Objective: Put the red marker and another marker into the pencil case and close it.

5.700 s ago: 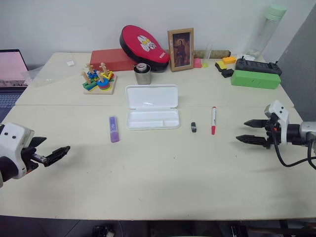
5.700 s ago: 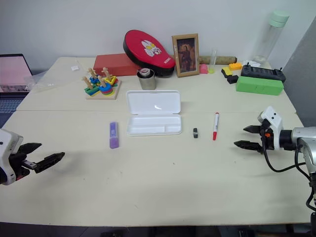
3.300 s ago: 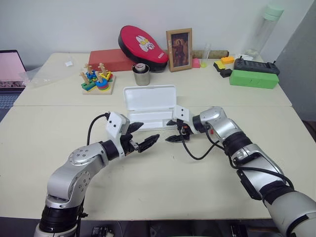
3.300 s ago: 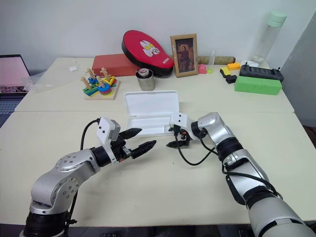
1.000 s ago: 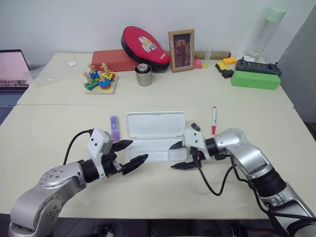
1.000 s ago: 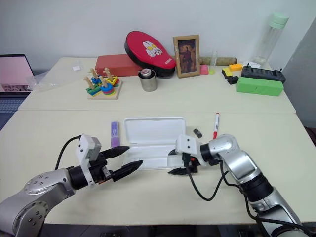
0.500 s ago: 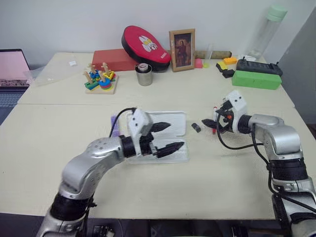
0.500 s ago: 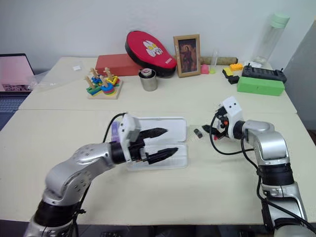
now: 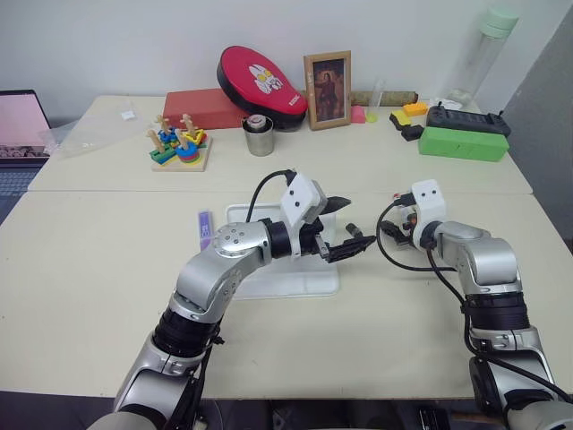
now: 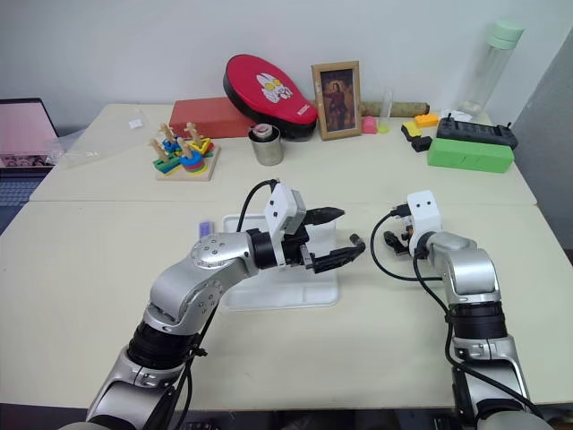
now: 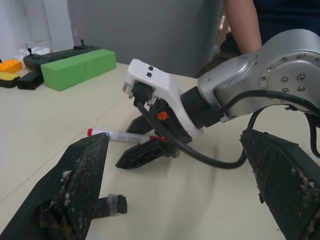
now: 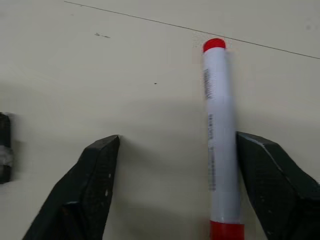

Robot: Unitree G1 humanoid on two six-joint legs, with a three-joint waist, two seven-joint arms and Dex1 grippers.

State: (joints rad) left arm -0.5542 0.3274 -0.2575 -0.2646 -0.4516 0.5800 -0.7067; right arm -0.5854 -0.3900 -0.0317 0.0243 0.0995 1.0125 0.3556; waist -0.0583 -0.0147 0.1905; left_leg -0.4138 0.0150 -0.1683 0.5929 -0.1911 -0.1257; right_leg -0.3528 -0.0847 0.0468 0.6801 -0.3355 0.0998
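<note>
**Both arms swung toward the right side of the counter**

Since a second ago the left arm has crossed over the pencil case point(image 9: 282, 269), and the right gripper point(image 9: 391, 231) has left the case's front edge for the red marker.

Head views: a pale beige counter point(image 9: 89, 296) made of two joined boards stands against a white wall. Along its back sit a red block, a red oval pouch point(image 9: 261, 76), a framed picture point(image 9: 328, 90), a metal cup point(image 9: 259, 135), a wooden stacking toy point(image 9: 181, 143), a green block point(image 9: 463, 143) and a tall clear bottle point(image 10: 491, 63). A laptop point(image 9: 20, 125) shows at the far left. The pencil case lies open, partly under the left forearm. The purple marker point(image 9: 205, 229) lies just beside the case's left edge. The left gripper point(image 9: 347, 226) hangs above the counter with its fingers spread wide, pointing at the right gripper.

Left wrist view: between the wide-spread black fingers, the right gripper rests low on the counter astride the red marker point(image 11: 120, 135). A small black piece point(image 11: 111, 205) lies near one finger. A person's arm point(image 11: 243, 25) shows behind, before a grey wall.

Right wrist view: the red marker point(image 12: 219, 135) lies flat on the bare counter between the parted fingers, close against one of them and apart from the other.
</note>
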